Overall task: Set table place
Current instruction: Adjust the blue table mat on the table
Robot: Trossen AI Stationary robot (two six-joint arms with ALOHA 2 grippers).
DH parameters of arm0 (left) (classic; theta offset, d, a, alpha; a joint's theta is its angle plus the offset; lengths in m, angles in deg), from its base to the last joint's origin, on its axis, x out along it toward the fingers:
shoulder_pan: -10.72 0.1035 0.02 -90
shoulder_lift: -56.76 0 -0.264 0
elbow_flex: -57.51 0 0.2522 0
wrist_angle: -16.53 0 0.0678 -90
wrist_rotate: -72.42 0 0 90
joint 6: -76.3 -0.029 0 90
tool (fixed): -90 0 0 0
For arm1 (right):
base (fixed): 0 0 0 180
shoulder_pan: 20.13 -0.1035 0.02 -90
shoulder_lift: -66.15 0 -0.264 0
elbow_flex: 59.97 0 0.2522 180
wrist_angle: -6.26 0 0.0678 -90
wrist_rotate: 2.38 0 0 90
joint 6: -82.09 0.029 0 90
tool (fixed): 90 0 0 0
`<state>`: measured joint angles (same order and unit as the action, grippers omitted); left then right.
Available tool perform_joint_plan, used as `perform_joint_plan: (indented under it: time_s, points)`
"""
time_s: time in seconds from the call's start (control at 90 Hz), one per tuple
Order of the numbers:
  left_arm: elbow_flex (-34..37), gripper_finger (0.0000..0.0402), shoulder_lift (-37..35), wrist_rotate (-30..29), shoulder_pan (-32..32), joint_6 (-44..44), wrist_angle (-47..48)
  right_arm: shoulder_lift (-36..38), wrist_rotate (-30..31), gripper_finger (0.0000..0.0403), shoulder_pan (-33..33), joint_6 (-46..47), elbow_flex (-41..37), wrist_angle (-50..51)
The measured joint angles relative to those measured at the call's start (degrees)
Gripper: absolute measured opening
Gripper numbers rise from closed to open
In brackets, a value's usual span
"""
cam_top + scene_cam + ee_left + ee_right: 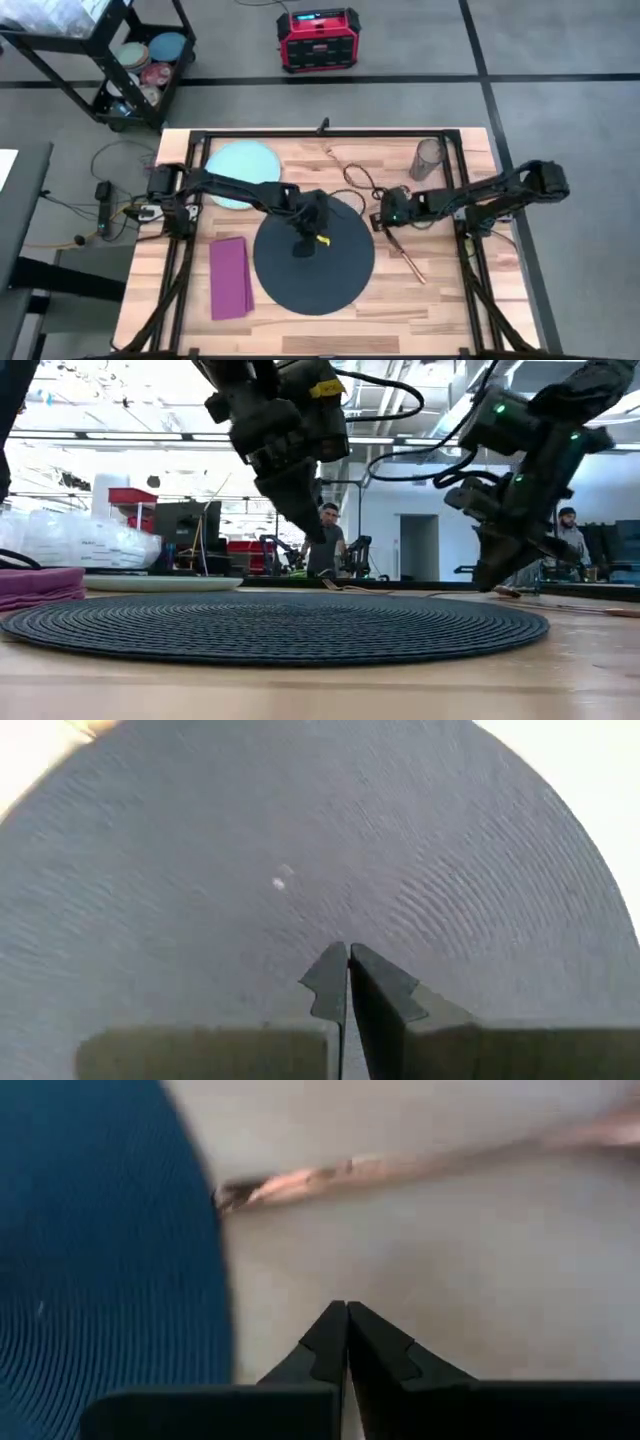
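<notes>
Left gripper (303, 247) hovers pinched closed and empty over the mat (340, 285), centred on the table (450, 300). Right gripper (386, 232), also closed and empty, hangs above the cutlery (408, 259) just right of the mat, likely lining up a pick. Plate (240, 172) waits far left, napkin (230, 277) near left, tumbler (428, 157) far right.
</notes>
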<state>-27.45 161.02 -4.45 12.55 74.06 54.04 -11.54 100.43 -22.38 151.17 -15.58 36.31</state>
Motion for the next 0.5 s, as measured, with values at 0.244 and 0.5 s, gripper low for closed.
perform_joint_plan:
  time_s: [0.244,0.5]
  points:
    - [-0.02,0.0,0.0,4.88,2.88,-0.12,-6.1,0.01,2.51,0.0,-7.28,7.02,0.04,1.41]
    - [0.02,0.0,1.4,5.09,4.99,2.08,-6.25,0.02,3.31,0.0,-10.13,8.3,0.04,1.08]
